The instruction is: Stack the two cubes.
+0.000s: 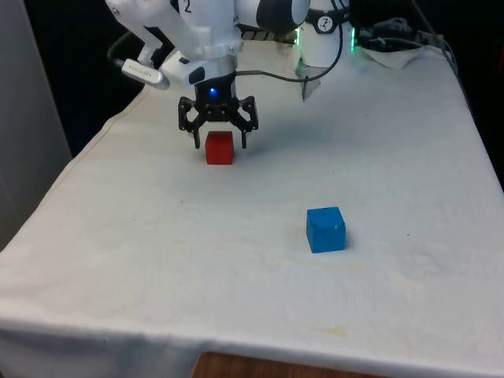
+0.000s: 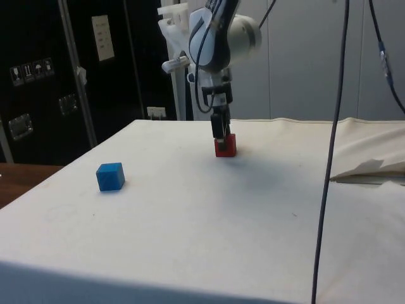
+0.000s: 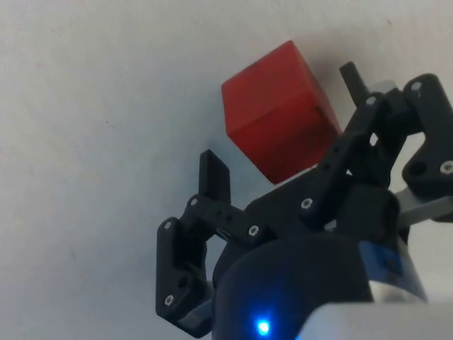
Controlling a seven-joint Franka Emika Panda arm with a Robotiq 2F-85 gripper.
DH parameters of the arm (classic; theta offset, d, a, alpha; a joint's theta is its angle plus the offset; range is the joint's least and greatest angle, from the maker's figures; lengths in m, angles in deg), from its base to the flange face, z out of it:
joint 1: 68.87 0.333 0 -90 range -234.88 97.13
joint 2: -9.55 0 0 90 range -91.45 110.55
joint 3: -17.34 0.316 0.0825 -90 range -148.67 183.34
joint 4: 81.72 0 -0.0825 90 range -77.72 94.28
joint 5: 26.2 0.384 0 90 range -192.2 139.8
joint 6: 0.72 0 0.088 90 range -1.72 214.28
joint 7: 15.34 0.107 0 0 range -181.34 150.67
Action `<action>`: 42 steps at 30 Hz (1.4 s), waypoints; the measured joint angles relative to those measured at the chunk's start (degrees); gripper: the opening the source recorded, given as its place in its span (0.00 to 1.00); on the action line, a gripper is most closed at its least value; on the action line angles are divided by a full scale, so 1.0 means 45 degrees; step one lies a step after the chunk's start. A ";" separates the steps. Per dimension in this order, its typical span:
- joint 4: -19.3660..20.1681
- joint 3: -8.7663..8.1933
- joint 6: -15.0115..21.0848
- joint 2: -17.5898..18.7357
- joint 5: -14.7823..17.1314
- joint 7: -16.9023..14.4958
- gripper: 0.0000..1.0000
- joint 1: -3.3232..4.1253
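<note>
A red cube [image 1: 220,148] rests on the white cloth toward the far end of the table, left of centre in the front view. My gripper [image 1: 220,142] hangs right over it, open, with one finger [image 1: 196,135] on each side of the cube and a gap to both faces. In the wrist view the red cube [image 3: 277,122] lies between the two spread fingers [image 3: 213,175]. The side view has the gripper [image 2: 219,134] just above the red cube [image 2: 226,147]. A blue cube [image 1: 325,229] sits alone nearer the front edge, also seen as the blue cube [image 2: 111,177] in the side view.
Black cables [image 1: 402,35] and bunched cloth lie at the far end on the front view's right. A cable [image 2: 329,152] hangs down across the side view. The table's left edge [image 1: 87,150] runs well clear of the red cube.
</note>
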 measured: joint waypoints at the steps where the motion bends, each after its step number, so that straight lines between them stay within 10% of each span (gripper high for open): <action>1: 0.0000 0.0000 0.0000 0.0000 0.0000 0.0000 1.00 0.0000; 7: -0.0395 0.0013 0.0013 0.0573 0.0726 -0.0522 0.96 0.0000; 16: -0.0471 0.0013 0.0013 0.0700 0.0904 -0.0649 0.00 0.0000; 42: -0.1261 -0.0076 -0.1286 -0.0166 0.0866 -0.0420 0.00 0.0064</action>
